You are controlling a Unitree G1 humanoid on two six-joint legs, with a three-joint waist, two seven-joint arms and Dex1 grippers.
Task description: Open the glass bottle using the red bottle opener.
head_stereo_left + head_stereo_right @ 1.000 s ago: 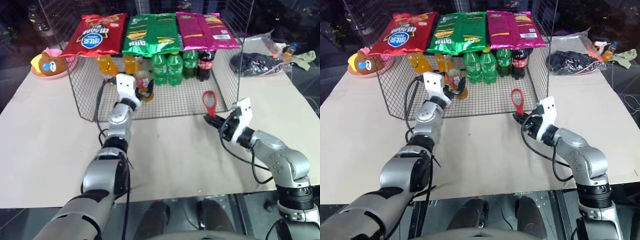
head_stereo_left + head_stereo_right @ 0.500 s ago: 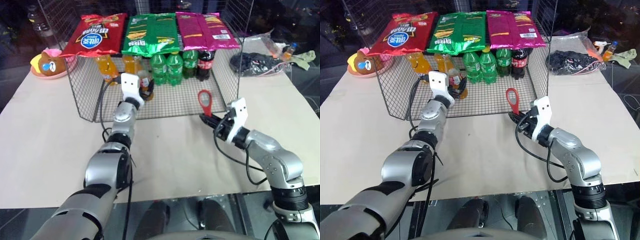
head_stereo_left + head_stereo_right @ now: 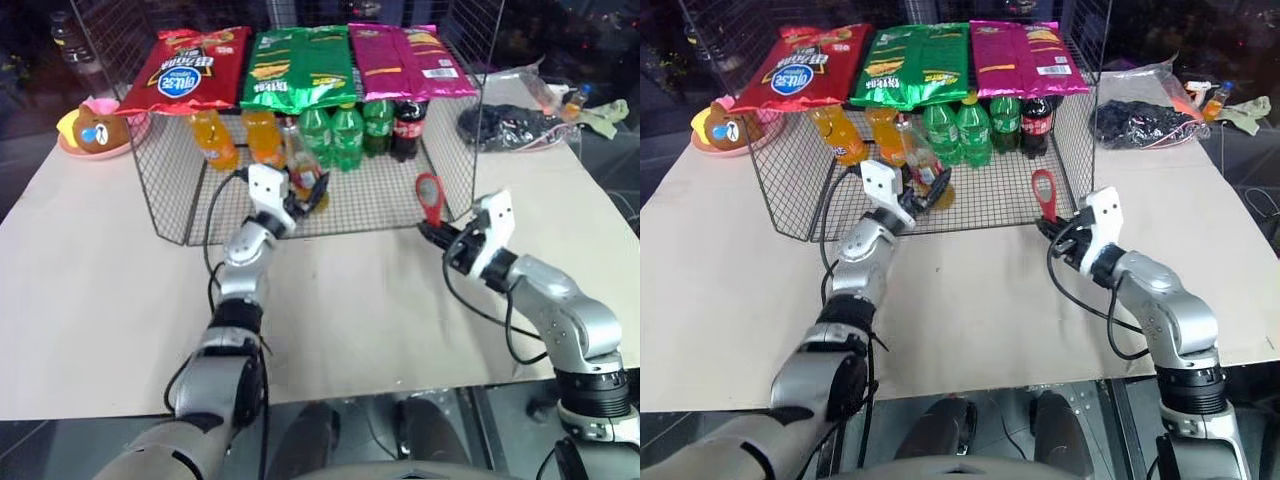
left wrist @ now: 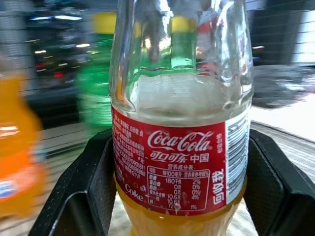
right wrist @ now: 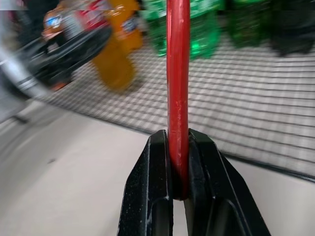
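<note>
left tool (image 3: pixel 300 192) clasped around the glass bottle (image 3: pixel 305 170) at its labelled lower body, bottle tilted, near the front of the wire basket (image 3: pixel 165 210) on the counter (image 3: pixel 90 300). right tool (image 3: pixel 432 230) clenched on the handle of the red bottle opener (image 3: pixel 430 196), ring head upward, just outside the basket's front right corner, well apart from the bottle. behind the bottle, inside the basket: orange plastic bottles (image 3: pixel 215 140), green bottles (image 3: pixel 333 135), a dark cola bottle (image 3: pixel 410 125); above them red (image 3: pixel 190 70), green (image 3: pixel 298 68) and pink (image 3: pixel 405 62) snack bags. bear-shaped toy (image 3: pixel 92 128) at the far left of the counter, dark bag (image 3: pixel 510 127) at the far right.
</note>
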